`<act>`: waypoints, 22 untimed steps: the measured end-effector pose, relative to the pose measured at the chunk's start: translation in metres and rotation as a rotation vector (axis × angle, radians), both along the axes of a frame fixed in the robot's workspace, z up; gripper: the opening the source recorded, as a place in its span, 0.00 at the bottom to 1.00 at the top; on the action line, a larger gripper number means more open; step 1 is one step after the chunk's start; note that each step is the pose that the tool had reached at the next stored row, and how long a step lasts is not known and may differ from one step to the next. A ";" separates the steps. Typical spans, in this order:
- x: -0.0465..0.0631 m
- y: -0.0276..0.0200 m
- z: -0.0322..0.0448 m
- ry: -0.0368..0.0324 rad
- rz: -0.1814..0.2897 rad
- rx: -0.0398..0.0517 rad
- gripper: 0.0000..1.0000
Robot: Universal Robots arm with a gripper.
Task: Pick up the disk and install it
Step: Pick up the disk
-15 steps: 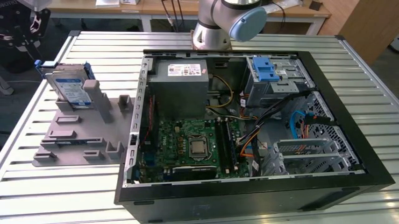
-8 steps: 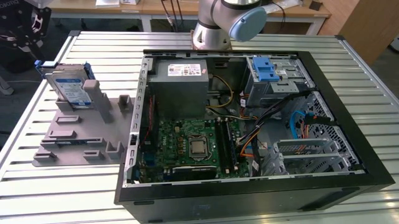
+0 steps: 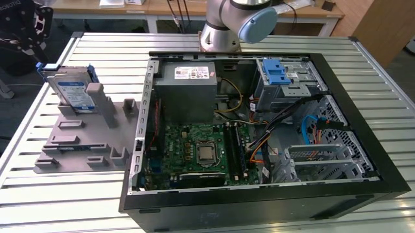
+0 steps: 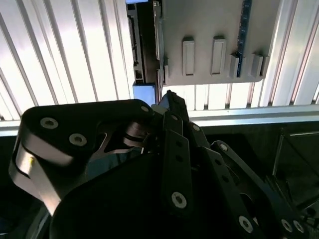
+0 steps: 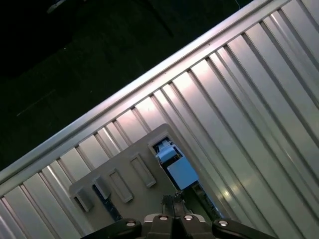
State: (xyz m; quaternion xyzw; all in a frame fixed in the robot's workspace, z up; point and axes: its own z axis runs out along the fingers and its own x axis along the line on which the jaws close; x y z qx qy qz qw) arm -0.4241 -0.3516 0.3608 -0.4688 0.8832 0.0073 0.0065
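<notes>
Robot at work on an open computer case (image 3: 259, 206): a Universal Robots arm (image 3: 227, 19) stands on the ribbed metal tabletop (image 3: 370, 63) at the far side of the case in the exterior view. The disk (image 3: 70, 90), silver-grey with a white-and-blue label and blue plastic rails, is outside the case, to the exterior view's left of it. It stands on edge in a slotted grey holder (image 3: 77, 141) that lies flat on the tabletop beside the case wall.

In the first wrist view the gripper (image 5: 172, 200) looks down on the disk's blue rail. Its fingers (image 5: 167, 201) are drawn together at the middle with nothing between them. In the second wrist view the fingertip sits over the blue end of the disk. In the exterior view the gripper hangs above the disk, apart from it and well to the exterior view's left of the case.

Inside the case, the grey power supply box (image 3: 188, 94) with its white sticker fills the far corner nearest the holder. The blue-latched drive cage (image 3: 285, 85) occupies the other far corner, and the green motherboard (image 3: 198, 145) lies on the case floor. The disk is not yet in the case.
</notes>
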 end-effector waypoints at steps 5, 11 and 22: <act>0.000 0.0000 -0.0016 0.0001 0.091 0.0004 0.11; 0.000 0.0000 -0.0040 0.0001 0.200 0.0004 0.11; 0.000 0.0079 -0.0086 -0.0006 0.346 -0.0001 0.17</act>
